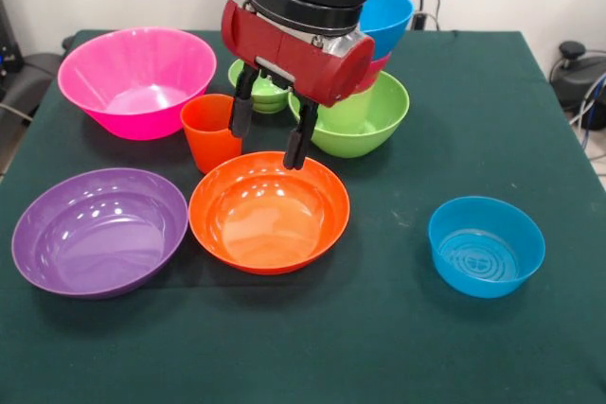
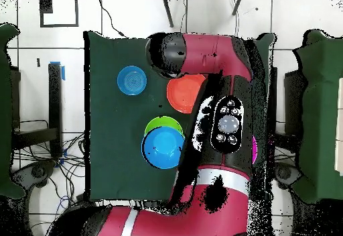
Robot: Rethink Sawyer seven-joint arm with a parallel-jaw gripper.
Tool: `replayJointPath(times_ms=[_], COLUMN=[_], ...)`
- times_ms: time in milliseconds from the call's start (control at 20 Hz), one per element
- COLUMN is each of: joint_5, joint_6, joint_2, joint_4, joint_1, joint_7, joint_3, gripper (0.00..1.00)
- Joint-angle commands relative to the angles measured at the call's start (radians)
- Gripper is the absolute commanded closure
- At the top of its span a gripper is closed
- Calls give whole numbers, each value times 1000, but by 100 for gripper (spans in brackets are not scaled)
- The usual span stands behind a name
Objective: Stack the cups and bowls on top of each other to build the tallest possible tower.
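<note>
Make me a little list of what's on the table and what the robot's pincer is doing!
pincer: open, empty, hanging over the near rim of the orange bowl
orange cup: upright, just behind the orange bowl
pink bowl: big, upright, beside the orange cup
purple bowl: next to the orange bowl
lone blue bowl: standing apart, empty
tower: green bowl at the bottom, something red in the middle, blue bowl on top
small green bowl: mostly hidden behind the pincer
table: dark green cloth
</note>
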Motion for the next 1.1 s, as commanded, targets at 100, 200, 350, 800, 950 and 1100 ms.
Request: replayJointPath(times_ms=[100, 200, 350, 800, 950, 1100], joint_5=[-30, -37, -51, -81, -74, -42], joint_6=[48, 23, -13, -62, -69, -40], joint_2=[-50, -58, -55, -102, -107, -102], joint_4=[85, 113, 145, 258, 300, 333], joint_1=[-59, -79, -118, -153, -173, -195], joint_7=[-207, -237, -295, -285, -272, -236], joint_3=[99, 110, 143, 154, 166, 180], gripper=[0, 0, 0, 0, 0, 0])
